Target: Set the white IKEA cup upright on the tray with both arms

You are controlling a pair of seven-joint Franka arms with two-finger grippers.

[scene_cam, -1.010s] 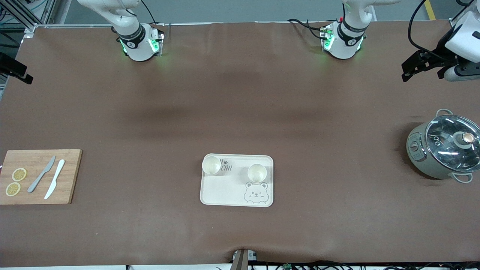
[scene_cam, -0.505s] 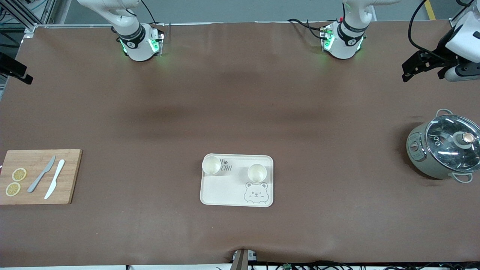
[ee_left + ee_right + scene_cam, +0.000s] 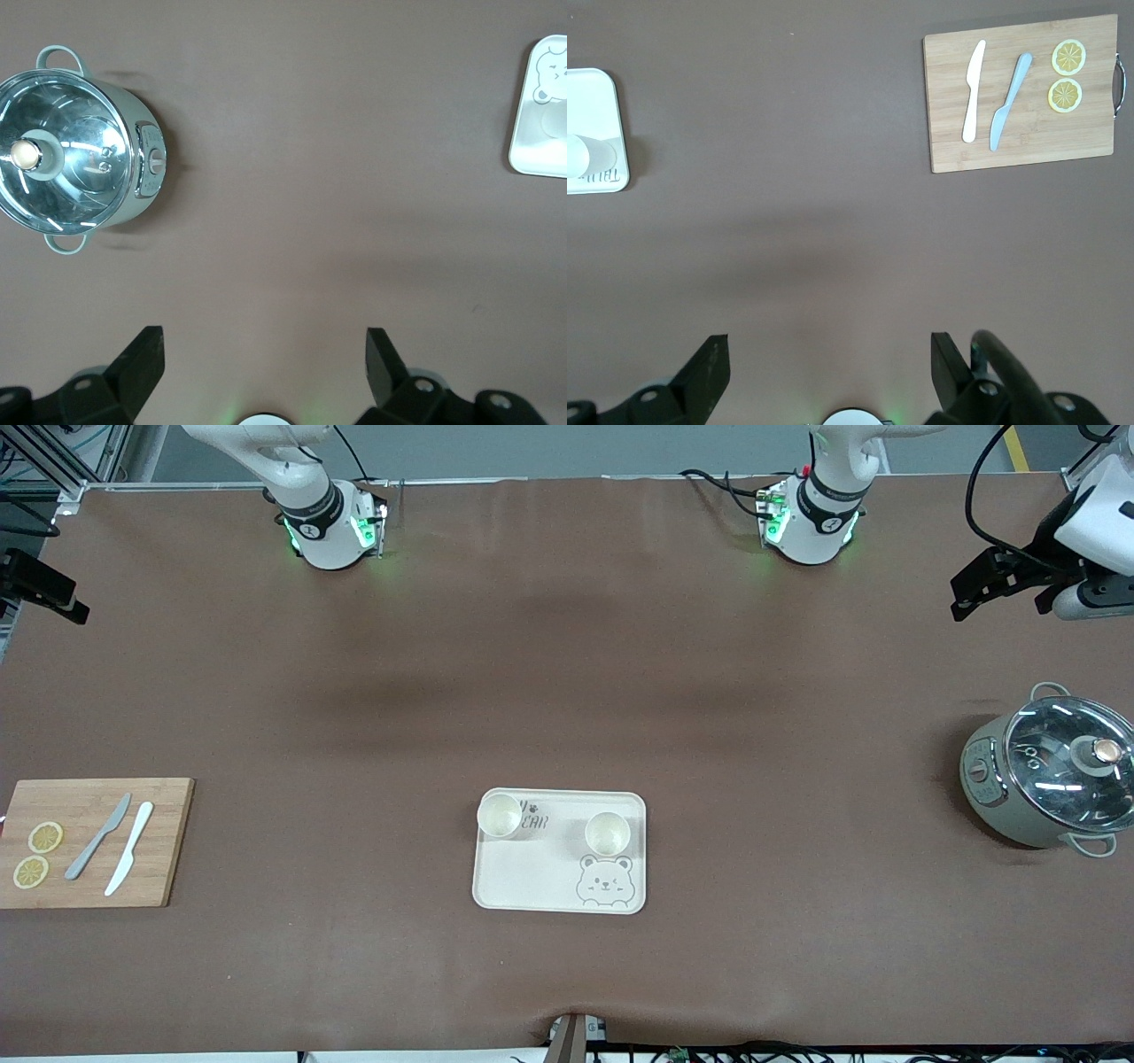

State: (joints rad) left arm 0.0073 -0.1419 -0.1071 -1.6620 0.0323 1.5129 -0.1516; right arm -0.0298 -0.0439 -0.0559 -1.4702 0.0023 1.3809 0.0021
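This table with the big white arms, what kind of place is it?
Probably a robot lab set up like a kitchen. Two white jointed robot arms are bolted to a brown-covered table that holds a wooden cutting board and a grey glass-lidded cooking pot.

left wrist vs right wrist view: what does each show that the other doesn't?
Only the left wrist view: the pot with its glass lid, the bear-face corner of the tray, and the left claw, open over bare table.

Only the right wrist view: the cutting board carrying two knives and two lemon slices, the tray's lettered end with a white cup on it, and the right claw, open over bare table.

Both: the brown table surface and part of the tray.
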